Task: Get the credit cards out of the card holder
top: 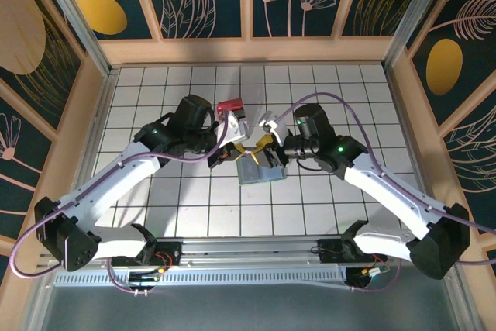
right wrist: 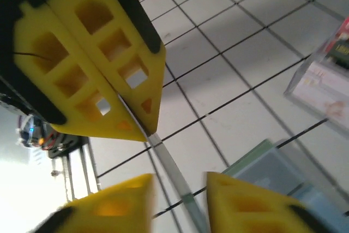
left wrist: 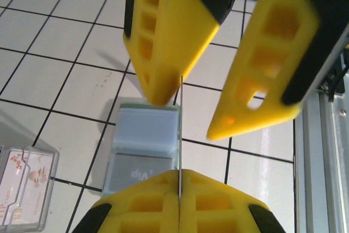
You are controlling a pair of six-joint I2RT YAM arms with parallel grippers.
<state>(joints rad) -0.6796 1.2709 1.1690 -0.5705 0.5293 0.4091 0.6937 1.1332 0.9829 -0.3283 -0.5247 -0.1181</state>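
The pale green-grey and blue-grey bifold card holder (top: 260, 170) lies opened flat on the white tiled tabletop (top: 353, 98), and both arms meet directly above it. The left gripper (left wrist: 179, 181) has its jaws clenched on a thin, pale card (left wrist: 180, 129) held edge-on over the holder's left part, by its back edge. The right gripper (right wrist: 179, 179) stands released, with its jaws spread to either side of the card's far end and not yet pressing it. I cannot tell whether the card's lower edge is fully clear of the holder.

This looks like the drawing-out or handing-over of one card. A grey card marked "Vip" (left wrist: 136, 174) remains in the holder's left pocket, so the task is likely only partly done.

To do the step well:
- Keep the left clamp firm and the card vertical, so it does not twist between the pads.
- If the right gripper is to take the card, bring its jaws square onto the flat faces, and let the left release only once they hold.
- Lift straight up from the holder, so that the soft leaves are not dragged along.
- Set the card on bare tile beside the holder, away from the red-topped clear plastic block (top: 230, 106) just beyond it.
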